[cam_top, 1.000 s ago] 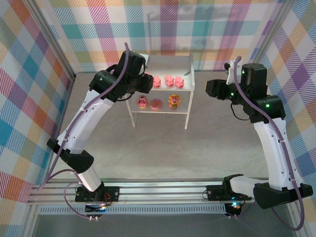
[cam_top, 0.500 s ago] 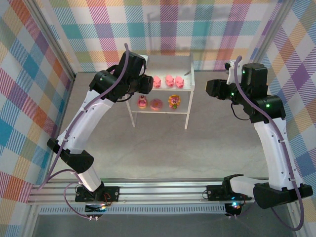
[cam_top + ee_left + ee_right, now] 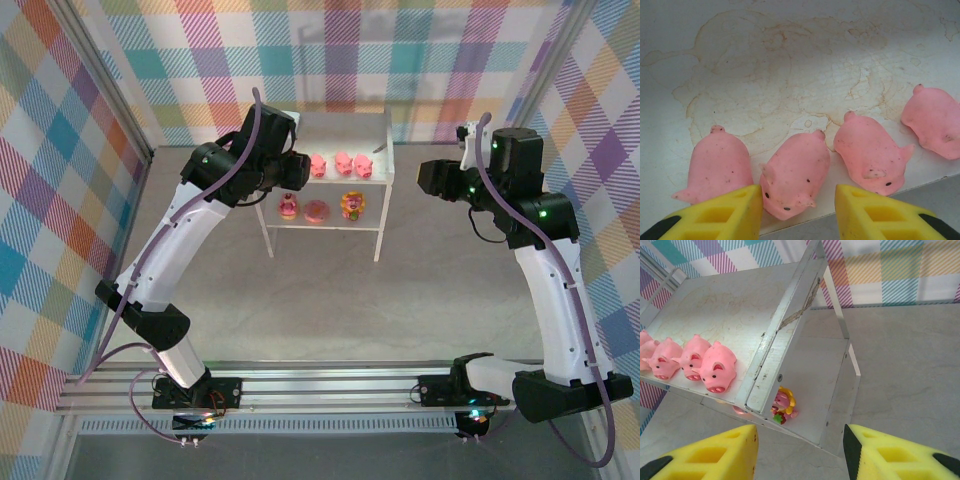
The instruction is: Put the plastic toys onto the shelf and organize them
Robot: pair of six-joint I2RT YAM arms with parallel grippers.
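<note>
Several pink pigs lie in a row along the front edge of the white shelf's (image 3: pixel 340 130) stained top (image 3: pixel 790 75). My left gripper (image 3: pixel 296 168) hovers at the row's left end and hides part of it from above. In the left wrist view this gripper (image 3: pixel 798 212) is open, its yellow fingers (image 3: pixel 720 217) either side of one pig's (image 3: pixel 795 172) snout, with a gap on the right. The lower tier holds a pink-red figure (image 3: pixel 289 207), a donut (image 3: pixel 317 210) and a yellow figure (image 3: pixel 352 206) (image 3: pixel 784 405). My right gripper (image 3: pixel 425 178) (image 3: pixel 800 445) hangs open and empty, to the right of the shelf.
The shelf (image 3: pixel 790 340) stands at the back of the grey table (image 3: pixel 330 300), close to the plaid wall (image 3: pixel 340 50). A raised lip (image 3: pixel 785 330) runs along the top's right side. Thin white legs (image 3: pixel 381 235) hold it up. Open table lies in front.
Both arms stay almost where they were. Only the left gripper's tip by the pigs shifts very slightly.
</note>
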